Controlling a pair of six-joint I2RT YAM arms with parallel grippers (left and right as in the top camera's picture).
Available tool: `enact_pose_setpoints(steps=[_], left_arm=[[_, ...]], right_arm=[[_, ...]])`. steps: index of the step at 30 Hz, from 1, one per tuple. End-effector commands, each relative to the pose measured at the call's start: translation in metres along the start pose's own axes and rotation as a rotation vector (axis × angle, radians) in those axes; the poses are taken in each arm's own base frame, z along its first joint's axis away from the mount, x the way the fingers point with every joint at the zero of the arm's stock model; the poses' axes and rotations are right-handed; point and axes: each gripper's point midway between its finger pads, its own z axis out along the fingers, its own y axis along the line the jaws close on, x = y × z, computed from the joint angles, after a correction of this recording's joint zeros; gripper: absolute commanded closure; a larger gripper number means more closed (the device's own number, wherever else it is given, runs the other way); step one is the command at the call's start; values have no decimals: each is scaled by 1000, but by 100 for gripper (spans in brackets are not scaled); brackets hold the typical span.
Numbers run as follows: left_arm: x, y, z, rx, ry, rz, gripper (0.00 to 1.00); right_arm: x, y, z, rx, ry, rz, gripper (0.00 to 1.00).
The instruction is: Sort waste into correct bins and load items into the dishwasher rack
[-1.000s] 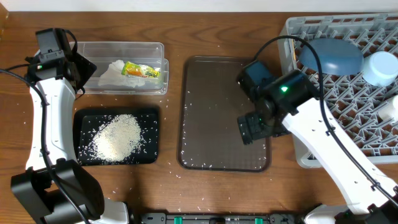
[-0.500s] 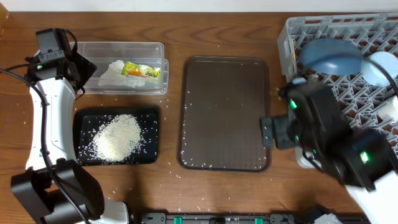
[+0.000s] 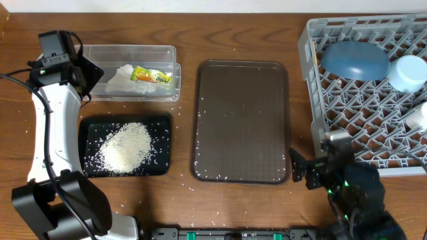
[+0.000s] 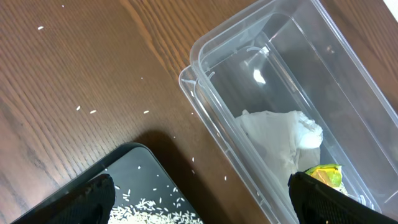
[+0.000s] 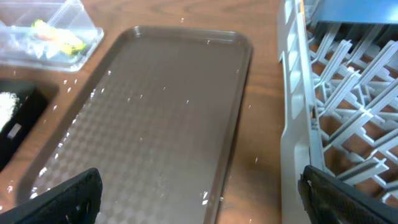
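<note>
From overhead, the clear tub [image 3: 127, 47] sat at the far left of the table [image 3: 187, 40]. It held the crumpled tissue [image 3: 120, 79] and, just beside it, the snack wrapper [image 3: 152, 76]. The left hand [image 3: 87, 70] hung at the tub's left end; its opening could not be judged from this angle. Just in front of the tub lay the black tray [image 3: 90, 127] with a heap of rice [image 3: 125, 147], and stray grains dotted the table around it. The brown serving tray [image 3: 240, 120] lay mid-table, speckled with a few grains. The grey rack [image 3: 311, 60] stood at the right, with the dark-blue bowl [image 3: 353, 59], the light-blue bowl [image 3: 408, 72] and the white cup [image 3: 419, 117] inside it. The right hand [image 3: 301, 172] hovered at the near edge, between the serving tray and the rack.

The left wrist camera showed the left hand [image 4: 208, 205] spread wide and holding nothing, one fingertip [image 4: 93, 199] over the black tray [image 4: 140, 180]. The tissue [image 4: 283, 134] and wrapper [image 4: 323, 175] lay in the clear tub [image 4: 280, 74].

The right wrist camera showed the right hand [image 5: 208, 202] wide open and empty above the near end of the serving tray [image 5: 155, 112]. The rack [image 5: 295, 124] stood just to its right, with the dark-blue bowl [image 5: 354, 12] at its far end.
</note>
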Motion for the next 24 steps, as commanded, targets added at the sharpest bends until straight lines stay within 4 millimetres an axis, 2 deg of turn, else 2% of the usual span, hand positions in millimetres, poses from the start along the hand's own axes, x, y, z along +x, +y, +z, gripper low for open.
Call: enact_pose_setpoints(steps=[1,8,24], left_arm=[[-4,0,-7,5,-15,-3,8],[-4,0,-7,5,-15,-2,8],[-4,0,-7,5,-15,-2,8]], right_arm=[[4,-8,-2,4,-71,-16,1],[2,-24,-3,32,-225,16,1],[-22,-52,6,109,-596,-19,1]])
